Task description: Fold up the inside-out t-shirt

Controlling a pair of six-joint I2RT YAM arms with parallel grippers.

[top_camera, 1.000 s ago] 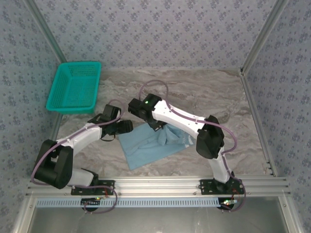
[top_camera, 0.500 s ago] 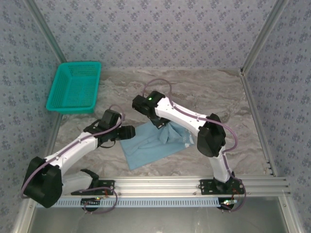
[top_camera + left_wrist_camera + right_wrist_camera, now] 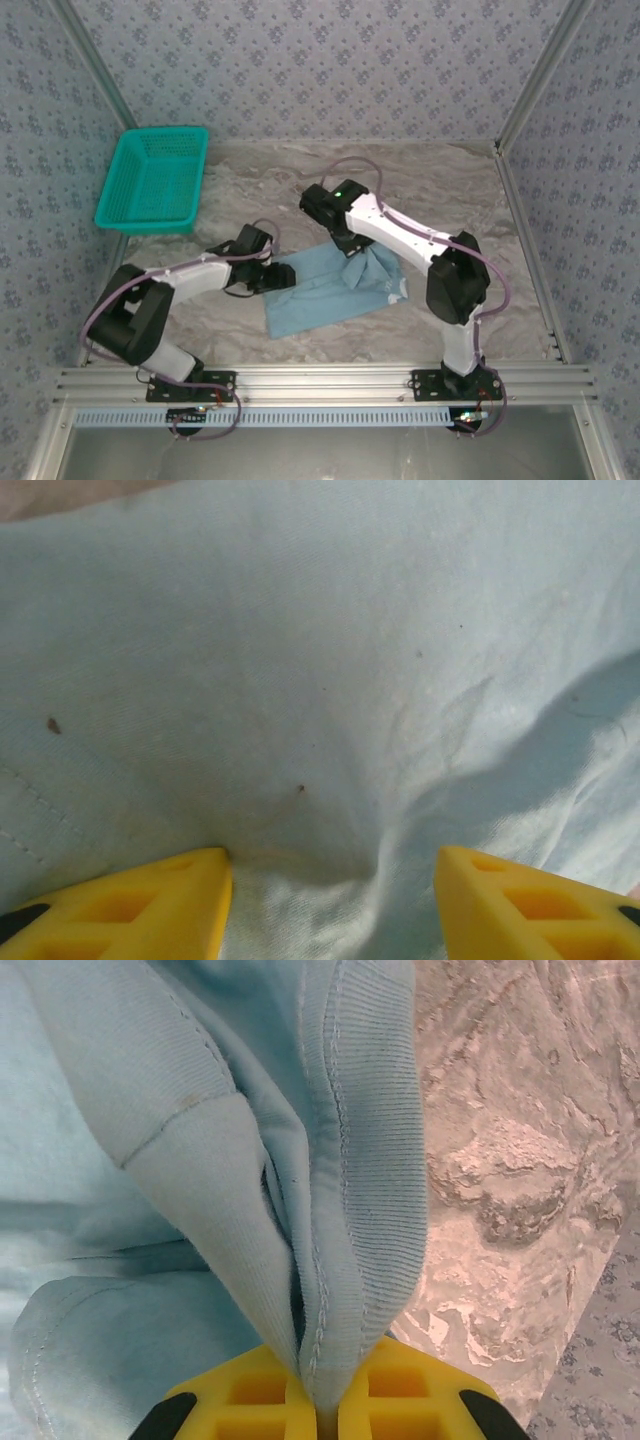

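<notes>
Fabric of the light sky-blue cotton t-shirt (image 3: 318, 297) lies spread and partly rumpled near the middle of the pale marbled table top (image 3: 440, 190), between the two white arms. Its right portion is gathered into a raised bunch, and its left portion lies flatter. In the right wrist view, a fold of the shirt (image 3: 150, 1210) with a ribbed, stitched band is pinched tight between the yellow fingers of the right gripper (image 3: 318, 1405). The cloth hangs away from them over the marbled surface (image 3: 510, 1160). From above, this right gripper (image 3: 352, 247) sits at the shirt's far edge. The left gripper (image 3: 284, 277) rests at the shirt's left edge. In the left wrist view its yellow jaws stand moderately apart, with the left gripper (image 3: 330, 870) pressed onto smooth cloth (image 3: 320, 660) that puckers slightly between them, not clamped. A teal plastic mesh basket (image 3: 155, 180) stands at the far left corner, well apart from the shirt.
</notes>
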